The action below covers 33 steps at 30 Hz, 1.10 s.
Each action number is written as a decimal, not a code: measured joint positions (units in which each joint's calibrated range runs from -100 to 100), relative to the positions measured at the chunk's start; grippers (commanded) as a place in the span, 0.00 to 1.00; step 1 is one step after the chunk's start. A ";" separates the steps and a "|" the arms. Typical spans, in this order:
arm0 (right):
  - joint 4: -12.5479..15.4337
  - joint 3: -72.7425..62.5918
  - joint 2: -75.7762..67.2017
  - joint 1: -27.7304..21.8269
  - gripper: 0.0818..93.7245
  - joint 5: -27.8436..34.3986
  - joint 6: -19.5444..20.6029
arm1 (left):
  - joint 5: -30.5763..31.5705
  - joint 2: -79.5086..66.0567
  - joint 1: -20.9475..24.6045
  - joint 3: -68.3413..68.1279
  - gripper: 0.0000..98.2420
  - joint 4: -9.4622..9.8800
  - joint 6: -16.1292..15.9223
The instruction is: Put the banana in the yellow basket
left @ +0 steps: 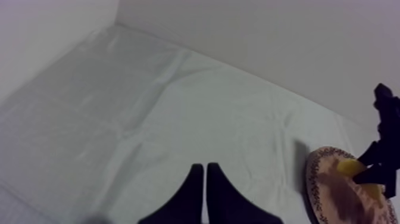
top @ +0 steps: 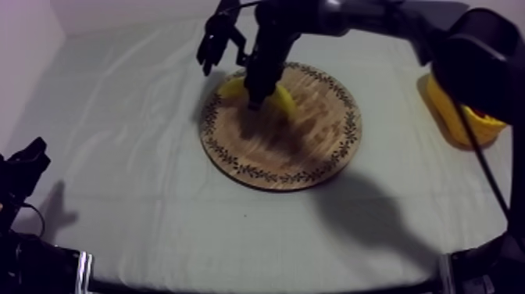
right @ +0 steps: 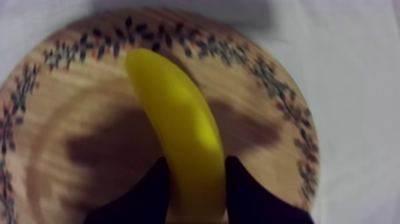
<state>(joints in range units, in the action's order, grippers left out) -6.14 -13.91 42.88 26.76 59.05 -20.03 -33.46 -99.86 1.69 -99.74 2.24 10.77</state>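
The banana (top: 283, 100) is gripped by the right gripper (right: 196, 164) at eleven o'clock on the wooden board (top: 312, 137) (seemingly unlifted); yellow basket (top: 461, 117) unreached; left gripper (left: 205, 171) clenched.

This looks like a robot test bench in a lab-like room; the surface (top: 117, 172) is draped in a plain grey-white cloth, with bare pale walls (left: 286, 42) close behind it; the black right arm (top: 351, 16) reaches over it and the left arm (top: 23, 168) sits at its edge; the props are few and staged: a wooden board (top: 312, 148), a toy banana (top: 283, 100), a yellow basket (top: 457, 125).
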 measured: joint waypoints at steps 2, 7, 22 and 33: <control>-0.48 5.38 -4.62 -0.76 0.25 -1.90 -0.43 | 0.00 0.00 0.00 0.00 0.00 0.00 0.00; -0.74 18.76 -16.85 -4.10 0.27 -5.04 -2.68 | 0.00 0.00 0.00 0.00 0.00 0.00 0.00; 3.46 45.56 -45.43 -24.86 0.31 -6.27 -16.76 | 0.00 0.00 0.00 0.00 0.00 0.00 0.00; 6.80 43.77 -44.16 -40.86 0.31 -7.53 -27.19 | 0.00 0.00 0.00 0.00 0.00 0.00 0.00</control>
<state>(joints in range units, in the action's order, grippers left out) 0.66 29.86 -1.28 -14.10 51.51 -47.22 -33.46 -99.86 1.69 -99.74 2.24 10.77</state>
